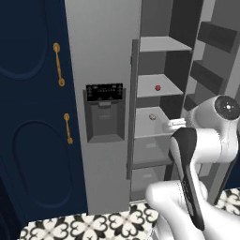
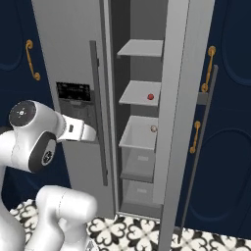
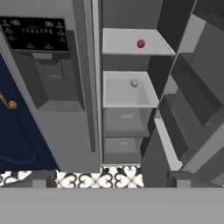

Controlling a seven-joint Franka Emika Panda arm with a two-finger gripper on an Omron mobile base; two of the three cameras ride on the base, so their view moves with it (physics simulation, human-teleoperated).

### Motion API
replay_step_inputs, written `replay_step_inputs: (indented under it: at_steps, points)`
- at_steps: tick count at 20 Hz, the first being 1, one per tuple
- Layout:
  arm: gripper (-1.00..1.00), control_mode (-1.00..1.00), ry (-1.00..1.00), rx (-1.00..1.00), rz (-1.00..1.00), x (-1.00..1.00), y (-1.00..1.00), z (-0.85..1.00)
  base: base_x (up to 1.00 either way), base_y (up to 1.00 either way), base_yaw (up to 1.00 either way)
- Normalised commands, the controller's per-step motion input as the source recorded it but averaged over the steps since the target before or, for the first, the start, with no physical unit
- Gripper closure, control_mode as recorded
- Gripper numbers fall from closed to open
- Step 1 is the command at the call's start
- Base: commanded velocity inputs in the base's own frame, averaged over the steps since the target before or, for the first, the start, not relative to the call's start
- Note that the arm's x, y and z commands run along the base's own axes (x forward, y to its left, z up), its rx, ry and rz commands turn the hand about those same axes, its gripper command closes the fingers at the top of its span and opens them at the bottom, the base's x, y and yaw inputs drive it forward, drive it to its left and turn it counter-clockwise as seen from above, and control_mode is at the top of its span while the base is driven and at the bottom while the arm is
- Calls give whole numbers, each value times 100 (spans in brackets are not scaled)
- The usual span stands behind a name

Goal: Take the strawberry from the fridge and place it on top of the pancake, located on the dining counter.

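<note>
Fridge (image 1: 101, 56): tall light-grey unit; left door shut, right door swung wide open, baring grey shelves and the door racks. Its top is cut off in all three views.
Navy cabinets (image 1: 33, 117): flank the fridge, with gold handles; only partly in frame.
Floor (image 1: 93, 225): black-and-white patterned tile, seen as a strip at the fridge's foot.
Arm (image 1: 197, 150): white with dark joints, raised before the open compartment; in the left base view it hides the lower right of the shelves.
Drawers (image 3: 124, 124): two grey bins below the shelves; contents cannot be made out.
Control panel (image 3: 35, 33): black, on the shut door above the recessed dispenser (image 3: 54, 83); pale marks show on it, too small and blurred to read.
Gripper (image 3: 111, 179): two dark tips at the bottom of the hand view, set well apart with nothing between them; short of the shelves.
Strawberry: small and red, on the second shelf down.
Other item: tiny tan-pink lump on the third shelf down, toward its back; details too small to tell.
</note>
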Motion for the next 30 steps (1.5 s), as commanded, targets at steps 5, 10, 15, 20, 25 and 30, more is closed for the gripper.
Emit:
replay_step_inputs:
  at_steps: [5,10,15,20,25,30]
  points:
    - [-100,-100,3,-2,0,0,13,-7,0,0,0]
    - [-100,100,2,0,0,3,0,-6,7,0,0]
    - [-100,100,0,0,0,0,0,0,51,0,-15]
    - [-100,100,0,0,0,0,0,0,46,0,-30]
    - [-100,100,0,0,0,0,0,0,39,8,-38]
    - [-100,100,0,0,0,0,0,0,15,19,-38]
